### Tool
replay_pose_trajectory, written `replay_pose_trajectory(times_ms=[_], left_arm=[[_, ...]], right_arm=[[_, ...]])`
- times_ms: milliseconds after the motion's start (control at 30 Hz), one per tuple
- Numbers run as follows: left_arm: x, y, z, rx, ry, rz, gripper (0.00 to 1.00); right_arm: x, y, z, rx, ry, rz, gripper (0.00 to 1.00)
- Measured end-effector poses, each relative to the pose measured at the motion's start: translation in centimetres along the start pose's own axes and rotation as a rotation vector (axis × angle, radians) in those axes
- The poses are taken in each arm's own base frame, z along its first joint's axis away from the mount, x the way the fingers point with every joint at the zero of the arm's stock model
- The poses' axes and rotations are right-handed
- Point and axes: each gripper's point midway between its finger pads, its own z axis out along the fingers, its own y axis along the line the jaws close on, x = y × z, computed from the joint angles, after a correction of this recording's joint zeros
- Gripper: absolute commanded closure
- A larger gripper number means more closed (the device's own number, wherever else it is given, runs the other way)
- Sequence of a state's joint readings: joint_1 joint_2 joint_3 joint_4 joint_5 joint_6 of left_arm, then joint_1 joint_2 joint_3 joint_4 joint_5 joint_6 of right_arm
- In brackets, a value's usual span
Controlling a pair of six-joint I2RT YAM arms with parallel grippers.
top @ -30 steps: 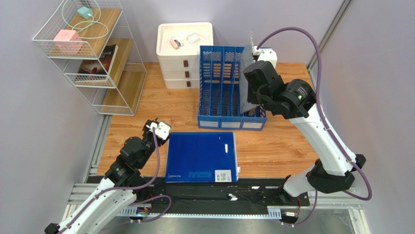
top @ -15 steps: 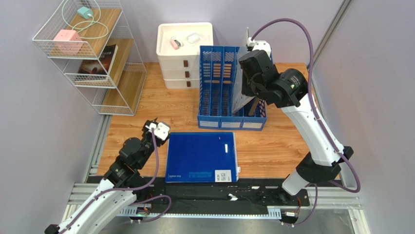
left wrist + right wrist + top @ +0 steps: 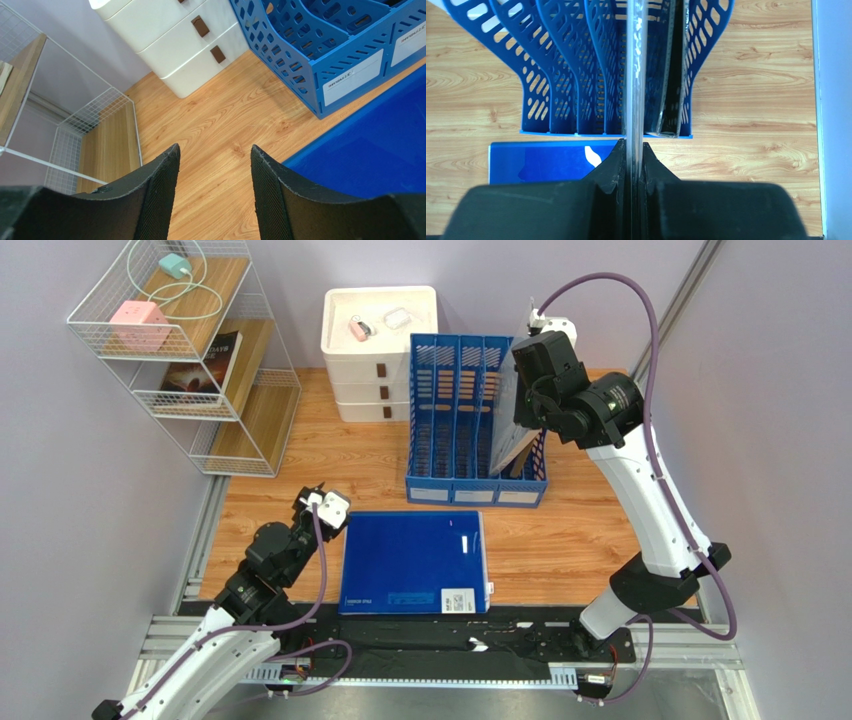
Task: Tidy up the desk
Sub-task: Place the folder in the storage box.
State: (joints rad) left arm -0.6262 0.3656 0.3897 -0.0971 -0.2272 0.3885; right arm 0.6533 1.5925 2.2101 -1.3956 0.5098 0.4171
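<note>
Right hand [image 3: 633,150] is clenched on the near edge of a thin clear folder [image 3: 634,60], which the wrist view shows edge-on as a narrow upright strip. The hand holds it over the right end of a blue file rack [image 3: 470,430]. From above, the folder leans with its lower end down inside the rack, though which slot it enters cannot be told. A dark folder [image 3: 671,100] already stands in the rightmost slot.

Left hand [image 3: 215,160] is released, fingers apart, with nothing between them. It hovers low over bare wood at the near left, just beside the left edge of a blue binder [image 3: 415,562] that lies flat.

Under everything lies the worktop [image 3: 600,530], a light orange-brown wooden rectangle. Its long axis runs left to right across the overhead view, and the plank grain follows the same line. Its short sides face the walls on the left and right.

The rack stands near the back, with its labelled front towards the arms. A white drawer unit [image 3: 380,350] is just beside it at the back left. A wire shelf [image 3: 190,350] stands at the far left corner.
</note>
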Motion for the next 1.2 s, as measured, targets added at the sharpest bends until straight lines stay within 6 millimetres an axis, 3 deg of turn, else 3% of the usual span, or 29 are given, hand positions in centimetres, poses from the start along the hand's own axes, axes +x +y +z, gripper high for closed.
replay_pose_trajectory(times_ms=[600, 967, 1133, 1167, 1200], left_arm=[[0.0, -0.1, 0.0, 0.002, 0.001, 0.001, 0.4], [0.0, 0.0, -0.1, 0.0, -0.004, 0.001, 0.4], [-0.1, 0.1, -0.2, -0.002, -0.008, 0.0, 0.4], [-0.1, 0.1, -0.2, -0.002, -0.008, 0.0, 0.4], [-0.1, 0.1, -0.2, -0.002, -0.008, 0.0, 0.4]], right_arm=[[1.1, 0.2, 0.9, -0.023, 0.049, -0.002, 1.0], [3.1, 3.2, 6.4, -0.014, 0.166, -0.054, 1.0], [3.4, 3.4, 7.1, -0.012, 0.18, -0.055, 1.0], [3.4, 3.4, 7.1, -0.013, 0.182, -0.053, 0.89], [3.5, 3.3, 7.3, -0.012, 0.185, -0.05, 0.7]])
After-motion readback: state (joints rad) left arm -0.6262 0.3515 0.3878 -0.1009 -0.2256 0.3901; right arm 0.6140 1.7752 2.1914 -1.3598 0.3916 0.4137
